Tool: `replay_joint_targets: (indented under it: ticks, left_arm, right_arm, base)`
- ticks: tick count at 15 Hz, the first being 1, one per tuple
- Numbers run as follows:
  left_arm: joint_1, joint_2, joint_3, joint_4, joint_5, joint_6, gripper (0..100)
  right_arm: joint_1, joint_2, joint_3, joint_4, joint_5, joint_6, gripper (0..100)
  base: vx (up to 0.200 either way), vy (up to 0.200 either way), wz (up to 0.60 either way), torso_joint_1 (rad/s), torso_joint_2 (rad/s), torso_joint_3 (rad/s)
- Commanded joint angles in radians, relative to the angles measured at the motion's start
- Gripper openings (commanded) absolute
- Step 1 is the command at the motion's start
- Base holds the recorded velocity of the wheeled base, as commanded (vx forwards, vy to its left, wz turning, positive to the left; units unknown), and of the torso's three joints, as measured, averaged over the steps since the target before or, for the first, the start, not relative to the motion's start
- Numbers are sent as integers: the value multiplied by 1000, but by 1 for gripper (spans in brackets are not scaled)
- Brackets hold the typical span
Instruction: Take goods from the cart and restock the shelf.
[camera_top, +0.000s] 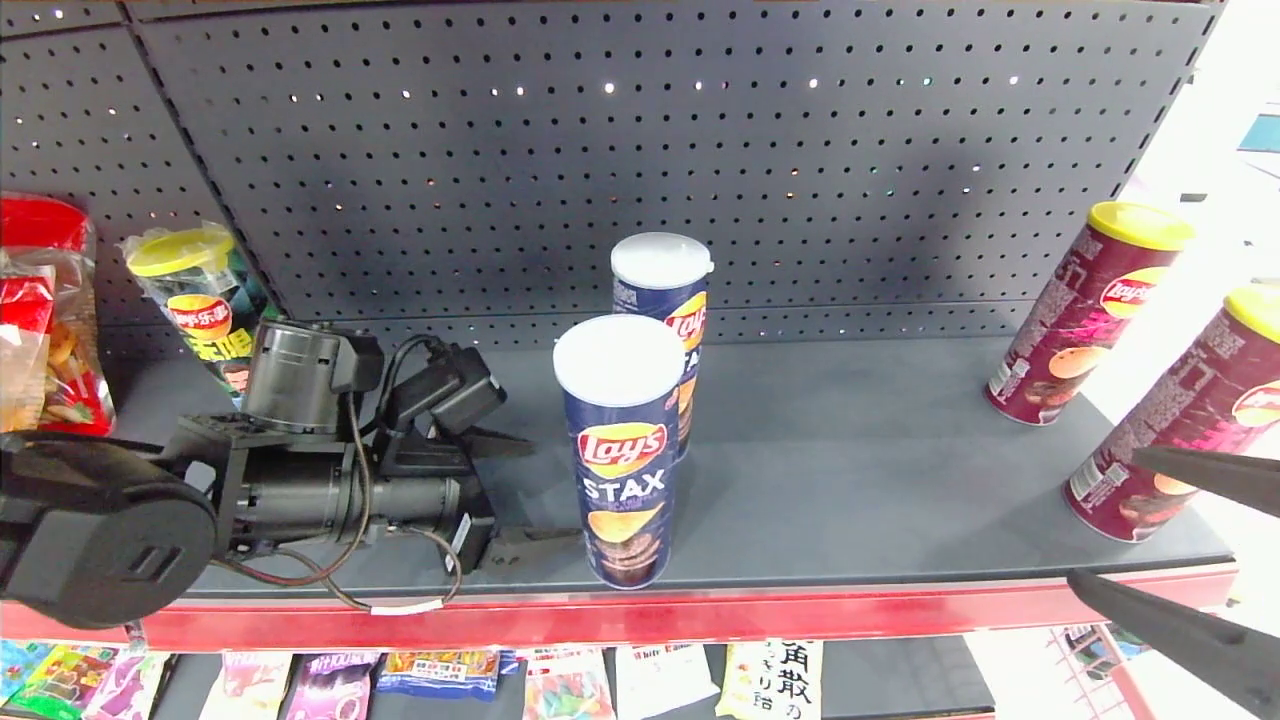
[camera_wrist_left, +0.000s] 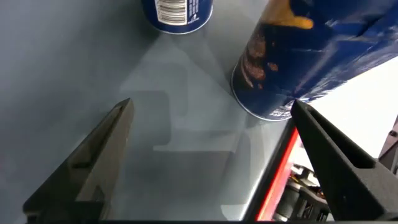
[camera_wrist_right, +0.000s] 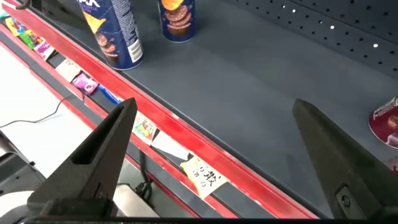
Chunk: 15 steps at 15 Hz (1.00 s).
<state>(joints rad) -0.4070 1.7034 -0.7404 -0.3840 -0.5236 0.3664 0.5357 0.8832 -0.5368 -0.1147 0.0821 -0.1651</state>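
Two blue chip cans with white lids stand upright on the grey shelf (camera_top: 850, 480). The front can (camera_top: 620, 450) is near the red front edge, and the back can (camera_top: 665, 320) is just behind it. My left gripper (camera_top: 515, 492) lies low over the shelf just left of the front can, open and empty. In the left wrist view the front can (camera_wrist_left: 298, 56) stands just past the fingertips of the left gripper (camera_wrist_left: 211, 106), and the back can (camera_wrist_left: 177, 12) is farther off. My right gripper (camera_top: 1102, 518) hangs open and empty at the shelf's front right; the right gripper (camera_wrist_right: 214, 106) is over the red edge.
Two maroon cans with yellow lids (camera_top: 1085, 310) (camera_top: 1180, 420) stand upright at the shelf's right end. A yellow-lidded can (camera_top: 195, 300) and snack bags (camera_top: 40, 320) stand at the left. The shelf below (camera_top: 560, 680) holds packets. A perforated back panel (camera_top: 640, 150) closes the rear.
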Motion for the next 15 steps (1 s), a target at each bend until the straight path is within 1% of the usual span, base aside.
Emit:
replay_joint_targets:
  ticks: [1, 5, 9, 15]
  left_arm:
    - [-3, 19, -11, -1, -1, -1, 100]
    - [-6, 33, -36, -1, -1, 0, 100]
    - [-26, 42, -43, -1, -1, -1, 100]
    - [-26, 55, -62, -1, -1, -3, 100]
  right_arm:
    - [-2, 2, 0, 0, 1, -1, 100]
    - [-2, 3, 0, 0, 1, -1, 100]
    - [-2, 3, 0, 0, 1, -1, 100]
    - [-2, 3, 0, 0, 1, 1, 100]
  base:
    - [0, 0, 0, 0, 0, 0]
    - [0, 0, 0, 0, 0, 0]
    - [0, 0, 0, 0, 0, 0]
    - [0, 0, 0, 0, 0, 0]
